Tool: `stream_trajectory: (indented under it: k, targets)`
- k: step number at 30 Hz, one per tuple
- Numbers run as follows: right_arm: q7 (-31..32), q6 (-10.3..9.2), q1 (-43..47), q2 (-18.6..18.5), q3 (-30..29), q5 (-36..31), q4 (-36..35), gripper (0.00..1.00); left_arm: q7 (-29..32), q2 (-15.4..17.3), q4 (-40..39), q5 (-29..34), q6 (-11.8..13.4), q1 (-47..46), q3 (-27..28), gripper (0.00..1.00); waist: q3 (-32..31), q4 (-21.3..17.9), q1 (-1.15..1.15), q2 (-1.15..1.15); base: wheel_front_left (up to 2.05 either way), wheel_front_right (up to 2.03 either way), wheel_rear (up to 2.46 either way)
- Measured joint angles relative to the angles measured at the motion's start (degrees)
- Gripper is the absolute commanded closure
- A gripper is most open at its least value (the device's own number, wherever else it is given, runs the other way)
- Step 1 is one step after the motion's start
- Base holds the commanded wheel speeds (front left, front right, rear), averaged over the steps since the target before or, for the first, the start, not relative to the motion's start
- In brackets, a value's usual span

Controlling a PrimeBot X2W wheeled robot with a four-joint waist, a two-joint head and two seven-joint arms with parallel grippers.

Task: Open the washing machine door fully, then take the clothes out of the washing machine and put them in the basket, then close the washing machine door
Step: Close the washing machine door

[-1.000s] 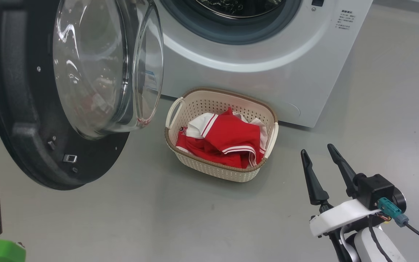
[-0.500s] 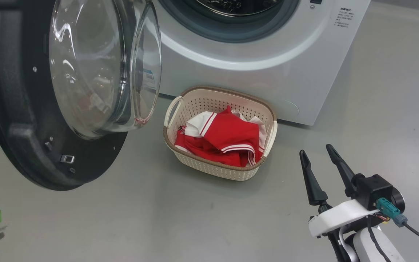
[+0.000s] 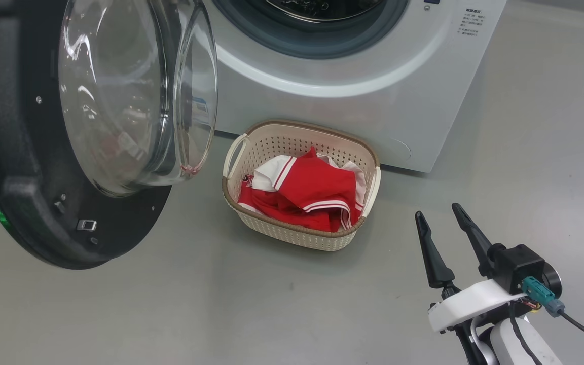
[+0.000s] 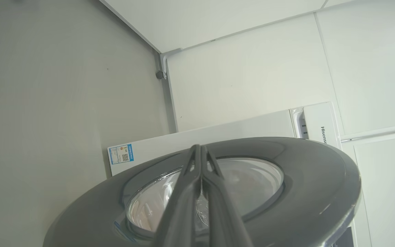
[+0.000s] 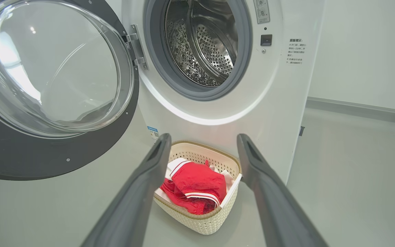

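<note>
The washer [image 3: 373, 101] takes up the far side of my head view, a white box with its mouth uncovered, and from the right wrist I can see into the steel drum [image 5: 204, 44]. The door [image 3: 18, 152] stands open on the left, swung out on its hinge [image 5: 136, 48], with the black inner frame facing me and the glass [image 3: 119, 101] bulging rightward toward the middle of the scene. Everything sits on a grey floor [image 3: 221, 304]. The basket [image 3: 297, 238] is on that floor just in front of the washer, below the mouth and just right of the door's lower edge (I cannot tell whether its far rim touches the washer's front). The clothes [image 3: 312, 192] lie bunched inside the basket, red with white panels and stripe trim, and they stay below its brown rim. My right gripper [image 3: 436, 212] hangs at the near right, well apart from the basket, with its two dark fingers spread wide and nothing between them. In its own wrist view those fingers frame the basket from a distance. My left gripper [image 4: 198, 149] has its fingers pressed together at the tips, with nothing caught in them. In its wrist view they lie across the door's outer face, over the glossy rim and the glass, but I cannot tell whether they touch it.
</note>
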Motion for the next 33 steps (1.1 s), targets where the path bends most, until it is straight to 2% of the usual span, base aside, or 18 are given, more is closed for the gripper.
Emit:
stream_trajectory:
  k: [4,8,17,33]
  targets:
    - [0.0,0.0,0.0,0.0,0.0,0.0,0.1,0.0,4.9,0.4,0.9,-5.1,4.8,-2.0,2.5,1.0,0.1,-0.3,0.0,0.0,0.0,0.0,0.0]
    - [0.0,0.0,0.0,0.0,0.0,0.0,0.2,0.0,10.0,1.5,1.9,-8.5,8.5,-2.4,3.2,1.0,0.1,-0.6,0.0,0.0,0.0,0.0,0.0]
    - [0.0,0.0,0.0,0.0,0.4,0.0,0.6,0.0,18.8,3.9,1.6,-10.7,8.5,-2.5,1.2,1.0,0.0,-1.0,0.0,0.0,0.0,0.0,0.0]
    - [0.0,0.01,0.0,0.2,0.7,0.1,0.8,0.0,27.0,5.2,-1.5,-12.0,8.9,-0.5,-2.0,1.0,-0.8,-2.1,0.0,0.0,0.0,0.0,0.0]
